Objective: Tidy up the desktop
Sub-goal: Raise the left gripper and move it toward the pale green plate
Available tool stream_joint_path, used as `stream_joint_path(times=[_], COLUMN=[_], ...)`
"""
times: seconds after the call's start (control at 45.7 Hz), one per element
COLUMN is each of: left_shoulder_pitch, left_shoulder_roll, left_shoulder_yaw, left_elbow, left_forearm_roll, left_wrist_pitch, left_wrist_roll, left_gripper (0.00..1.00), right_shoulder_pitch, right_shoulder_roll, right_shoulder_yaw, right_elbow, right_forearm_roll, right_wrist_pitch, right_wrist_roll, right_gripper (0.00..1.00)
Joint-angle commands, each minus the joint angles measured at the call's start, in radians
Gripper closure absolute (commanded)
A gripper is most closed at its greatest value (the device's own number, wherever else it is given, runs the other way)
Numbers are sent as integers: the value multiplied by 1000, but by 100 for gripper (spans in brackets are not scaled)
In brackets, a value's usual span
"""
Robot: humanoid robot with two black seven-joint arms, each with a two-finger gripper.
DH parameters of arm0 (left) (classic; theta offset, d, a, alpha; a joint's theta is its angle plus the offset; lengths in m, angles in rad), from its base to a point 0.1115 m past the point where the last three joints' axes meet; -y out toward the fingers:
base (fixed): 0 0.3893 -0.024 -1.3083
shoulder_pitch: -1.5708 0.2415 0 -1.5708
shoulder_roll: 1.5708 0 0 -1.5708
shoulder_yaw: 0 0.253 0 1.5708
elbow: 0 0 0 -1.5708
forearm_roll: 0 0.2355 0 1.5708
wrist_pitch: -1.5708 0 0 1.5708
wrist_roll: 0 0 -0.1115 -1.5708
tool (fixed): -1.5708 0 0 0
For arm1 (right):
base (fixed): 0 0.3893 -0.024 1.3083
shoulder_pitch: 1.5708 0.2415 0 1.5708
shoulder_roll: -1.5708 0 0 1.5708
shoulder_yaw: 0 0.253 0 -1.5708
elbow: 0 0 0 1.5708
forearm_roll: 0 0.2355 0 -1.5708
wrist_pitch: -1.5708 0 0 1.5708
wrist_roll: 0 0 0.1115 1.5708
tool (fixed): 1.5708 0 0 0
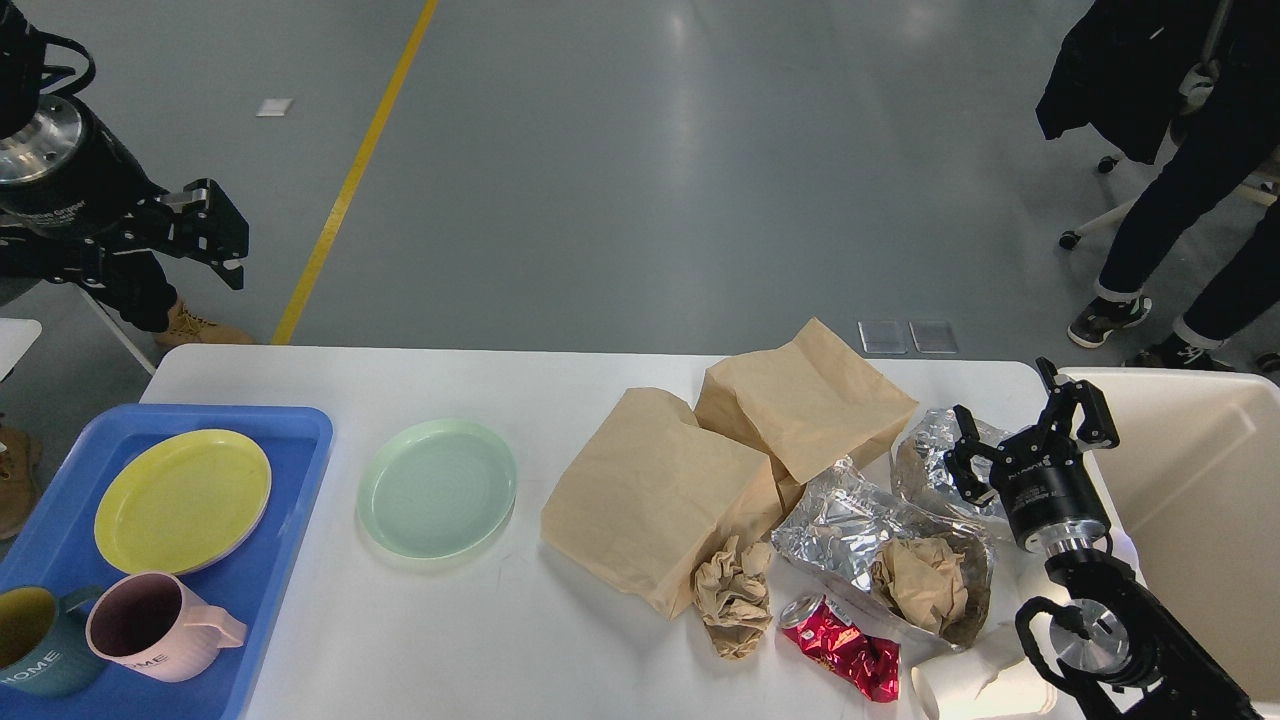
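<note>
The white desktop (520,630) carries a pale green plate (437,487), two brown paper bags (650,500) (800,400), crumpled foil (850,520), brown paper wads (735,595), a crushed red can (845,655) and a white paper cup (975,688). My left gripper (190,240) hangs high at the upper left, beyond the table's far left corner, open and empty. At the right end my right gripper (1020,420) is open just over a second foil lump (925,460), holding nothing.
A blue tray (300,420) at the left holds a yellow plate (180,500), a pink mug (150,625) and a teal mug (35,650). A cream bin (1200,500) stands off the table's right end. People's legs show at the upper right.
</note>
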Motion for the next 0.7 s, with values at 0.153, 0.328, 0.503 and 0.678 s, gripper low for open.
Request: stream_joint_path(times=[0.153,0.328,0.503,0.678], left_shoulder_pitch=[-74,-80,-75,-31], left_shoulder_roll=[-38,-41,-67,-69], left_shoulder_yaw=[75,73,73,64], left_elbow=[-273,-279,-275,-252], left_forearm_roll=[-5,-7,-8,-8], left_wrist_pitch=[119,119,118,135], left_wrist_roll=[-21,-19,-22,-21], left_gripper=[18,18,18,17], right_shoulder_pitch=[0,0,0,0], right_shoulder_roll=[0,0,0,0], right_shoulder_yaw=[0,0,0,0], right_elbow=[0,0,0,0], right_forearm_roll=[0,0,0,0], right_wrist_pitch=[0,0,0,0], right_wrist_roll=[0,0,0,0], right_gripper=[0,0,0,0])
